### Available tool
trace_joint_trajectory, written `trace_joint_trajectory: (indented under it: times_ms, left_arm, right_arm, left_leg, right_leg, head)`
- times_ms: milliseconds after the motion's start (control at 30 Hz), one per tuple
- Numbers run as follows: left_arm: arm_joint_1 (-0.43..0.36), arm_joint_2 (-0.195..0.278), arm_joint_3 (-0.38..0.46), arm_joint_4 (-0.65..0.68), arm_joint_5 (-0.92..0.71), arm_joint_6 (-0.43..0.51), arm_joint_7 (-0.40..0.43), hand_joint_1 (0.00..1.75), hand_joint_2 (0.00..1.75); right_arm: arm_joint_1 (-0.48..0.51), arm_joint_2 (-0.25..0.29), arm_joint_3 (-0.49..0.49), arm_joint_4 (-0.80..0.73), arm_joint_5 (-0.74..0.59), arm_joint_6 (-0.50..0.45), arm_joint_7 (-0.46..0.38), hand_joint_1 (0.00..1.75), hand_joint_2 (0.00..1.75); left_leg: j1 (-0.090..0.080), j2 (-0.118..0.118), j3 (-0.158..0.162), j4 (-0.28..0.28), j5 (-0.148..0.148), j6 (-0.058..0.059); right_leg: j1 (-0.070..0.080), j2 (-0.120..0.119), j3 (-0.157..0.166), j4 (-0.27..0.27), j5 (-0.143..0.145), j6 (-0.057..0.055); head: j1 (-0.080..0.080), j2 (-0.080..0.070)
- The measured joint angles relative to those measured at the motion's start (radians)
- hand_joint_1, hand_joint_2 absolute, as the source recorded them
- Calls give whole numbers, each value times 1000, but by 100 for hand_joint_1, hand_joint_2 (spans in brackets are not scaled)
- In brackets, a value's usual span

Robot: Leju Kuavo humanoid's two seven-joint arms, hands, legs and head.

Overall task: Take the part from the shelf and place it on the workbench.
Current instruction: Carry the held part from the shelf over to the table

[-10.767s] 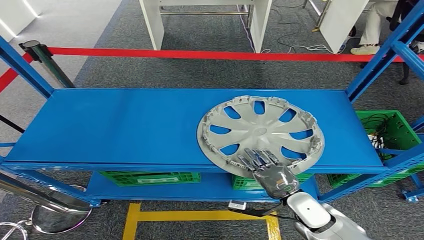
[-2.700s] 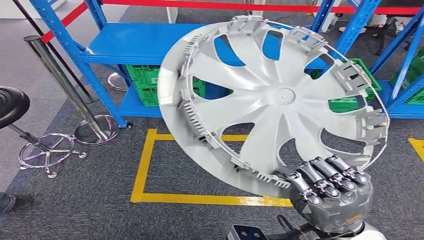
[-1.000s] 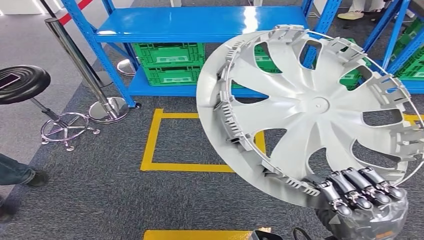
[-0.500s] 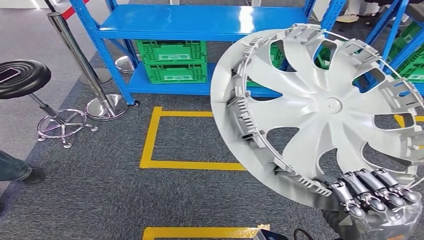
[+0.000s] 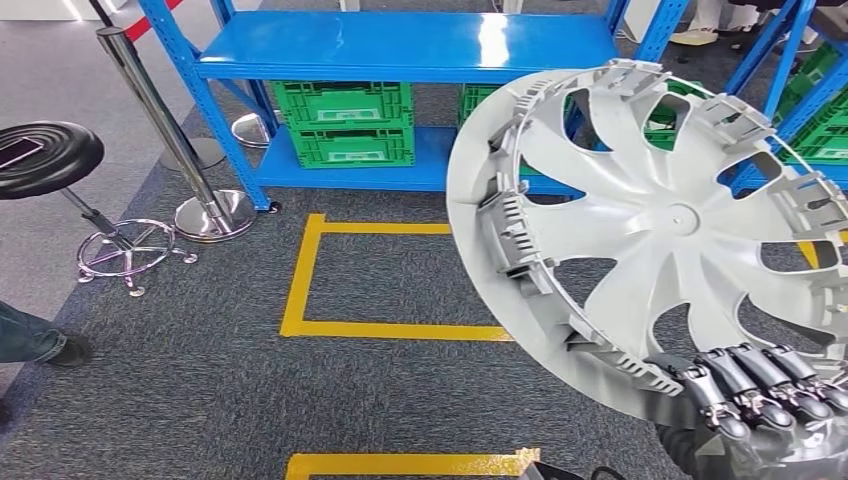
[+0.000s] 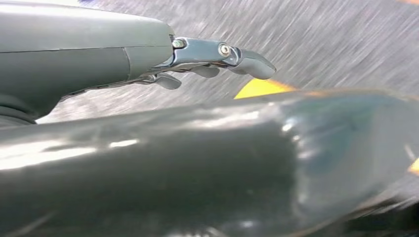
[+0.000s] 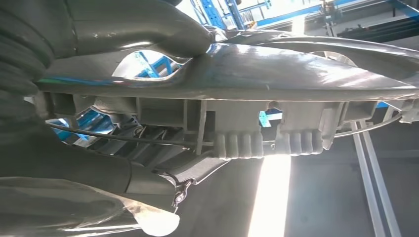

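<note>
Head view: right hand point(image 5: 765, 415) fingers point(image 5: 745, 385) grasp the wheel cover point(image 5: 660, 220), cropped at right; left hand point(image 6: 197, 54) released.

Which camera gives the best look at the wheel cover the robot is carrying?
The head view: the wheel cover shows almost whole, its inner side and clips visible, the right hand gripping its lower rim. The right wrist view shows just the rim edge-on, close up.

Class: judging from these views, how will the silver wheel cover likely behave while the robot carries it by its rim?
The wheel cover looks like thin plastic with cut-outs, so probably light. It keeps its shape though the right hand grips only one edge: fairly stiff. Held there, it may swing or slip.
</note>
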Motion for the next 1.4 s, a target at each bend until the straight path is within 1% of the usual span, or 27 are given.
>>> trace_joint_trajectory:
  times_ms: [67,133,300,433,533,600,633,667,700,733,767,833,867,900,933,1000,1100,1167,1267,1400]
  left_arm:
    - [7,6,28,1,4,79,-119,0,0]
    - [10,16,51,1,7,125,-213,0,0]
    - [21,39,92,1,10,181,-316,0,0]
    - [50,55,124,-11,-30,268,-442,0,0]
    - [94,76,200,-41,-154,289,-530,0,0]
    - [143,104,284,-108,-271,292,-550,0,0]
    - [171,122,333,-159,-332,294,-551,0,0]
    - [199,131,388,-219,-392,295,-549,0,0]
    - [220,124,456,-272,-462,297,-546,0,0]
    - [229,95,535,-313,-554,298,-539,0,0]
    - [228,54,631,-337,-666,299,-530,0,0]
    - [213,-44,870,-352,-906,301,-511,0,0]
    - [208,-87,995,-357,-983,301,-506,0,0]
    - [204,-127,1117,-360,-1015,300,-499,0,0]
    - [195,-163,1224,-353,-1001,292,-485,0,0]
    - [168,-200,1393,-311,-880,240,-426,0,0]
    - [131,-219,1616,-207,-646,64,-282,0,0]
    - [124,-224,1738,-149,-562,-26,-217,0,0]
    - [122,-228,1855,-91,-528,-73,-189,0,0]
    - [109,-229,1945,-41,-519,-89,-170,0,0]
  right_arm:
    - [0,-4,0,-3,0,0,-4,175,175]
    - [0,-6,0,-6,0,0,-10,175,175]
    - [1,-8,-4,-15,0,0,-22,175,175]
    - [4,-8,-21,-31,0,0,-32,175,175]
    - [8,-8,-36,-45,0,0,-33,175,175]
    - [19,-8,-45,-55,0,0,-29,175,175]
    - [25,-8,-50,-62,0,0,-28,175,175]
    - [33,-6,-57,-69,0,0,-33,175,175]
    - [42,1,-68,-77,0,0,-47,175,175]
    - [53,16,-79,-87,0,0,-73,175,175]
    - [62,35,-90,-97,0,0,-102,175,175]
    - [76,75,-104,-114,0,-1,-145,175,175]
    - [81,88,-107,-120,0,-2,-154,175,175]
    - [85,100,-112,-125,0,-2,-158,175,175]
    - [88,110,-115,-130,0,-2,-158,175,175]
    - [88,123,-119,-134,0,-2,-150,175,175]
    - [83,127,-119,-131,0,-2,-124,175,175]
    - [76,127,-118,-127,0,-2,-112,175,175]
    - [69,127,-116,-122,0,-2,-104,175,175]
    - [60,124,-114,-111,0,-2,-97,175,175]
  left_leg:
    - [0,0,0,0,0,0]
    - [0,0,0,0,0,0]
    - [1,0,0,0,1,-1]
    - [1,1,0,0,1,-1]
    - [1,1,-1,0,0,-1]
    - [1,2,-3,0,0,0]
    - [1,1,-4,0,0,0]
    - [0,1,-4,0,0,0]
    - [-2,0,-4,0,1,2]
    - [-4,-1,-5,1,3,3]
    - [-5,-3,-7,1,5,5]
    - [-5,-3,-13,1,6,5]
    - [-4,-1,-14,2,6,5]
    - [-4,3,-14,2,5,5]
    - [-4,6,-14,2,5,5]
    - [-4,8,-14,2,5,6]
    - [-3,8,-14,2,6,5]
    - [-2,8,-14,2,7,4]
    - [-2,8,-14,2,7,4]
    - [-2,8,-15,2,7,4]
  right_leg:
    - [0,0,-1,1,0,0]
    - [0,0,-1,1,0,0]
    - [1,0,-1,1,0,0]
    - [1,0,-2,1,0,0]
    - [1,1,-2,1,0,0]
    - [1,1,-3,1,0,-1]
    - [1,0,-3,1,0,-1]
    - [0,0,-4,1,0,0]
    - [-1,-2,-6,1,0,0]
    - [-2,-3,-8,1,0,0]
    - [-3,-5,-10,2,1,0]
    - [-3,-5,-13,3,4,1]
    - [-3,-2,-14,3,5,1]
    - [-3,2,-14,2,7,2]
    - [-3,6,-15,2,8,2]
    - [-3,7,-15,2,9,2]
    - [-2,6,-16,2,9,2]
    - [-2,7,-16,2,9,1]
    - [-1,6,-17,2,9,1]
    - [-1,5,-17,2,9,1]
  head:
    - [0,0]
    - [0,0]
    - [0,0]
    - [0,0]
    - [0,0]
    - [0,0]
    - [0,0]
    - [0,0]
    - [0,0]
    - [-2,0]
    - [-2,0]
    - [-1,0]
    - [2,0]
    - [3,0]
    - [3,0]
    - [3,0]
    - [3,0]
    - [3,0]
    - [3,0]
    - [3,0]
